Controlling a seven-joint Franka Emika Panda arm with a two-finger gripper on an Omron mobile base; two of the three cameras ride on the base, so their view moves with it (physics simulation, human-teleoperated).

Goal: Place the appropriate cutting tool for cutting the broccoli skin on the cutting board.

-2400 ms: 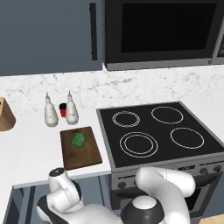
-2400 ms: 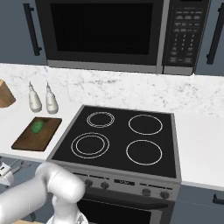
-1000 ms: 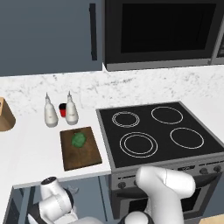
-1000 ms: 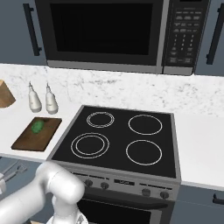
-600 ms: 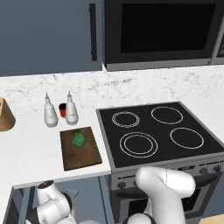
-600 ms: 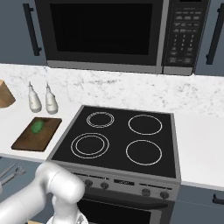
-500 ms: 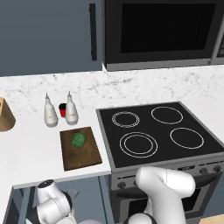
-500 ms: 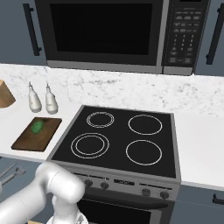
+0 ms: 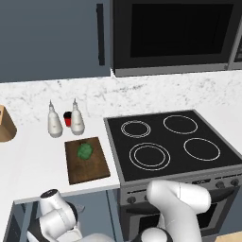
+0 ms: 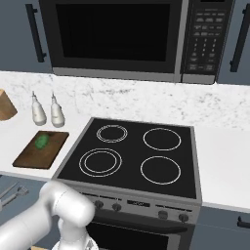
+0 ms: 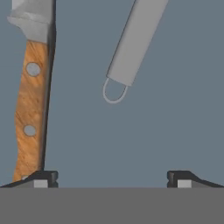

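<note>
In the hand view a knife with an orange-brown riveted wooden handle and grey blade, lies at the left on a flat blue-grey surface. My gripper (image 11: 112, 178) is open just above that surface, and its left fingertip (image 11: 41, 178) sits at the butt of the handle. Nothing is between the fingers. The dark brown cutting board (image 9: 92, 168) lies on the counter left of the stove, with the green broccoli (image 9: 85, 150) on its far half. The board (image 10: 34, 155) and broccoli (image 10: 41, 140) also show in the right base view.
An all-silver utensil (image 11: 133, 43) with a wire loop lies right of the knife. Two white shakers (image 9: 55, 125) and a red cup (image 9: 67, 119) stand behind the board, a tan wooden block (image 9: 5, 125) at far left. The black stove (image 9: 165, 144) is to the right.
My hand has dropped lower and further left, below the counter's front edge, and the jaws have spread wider. Board and broccoli have not moved.
</note>
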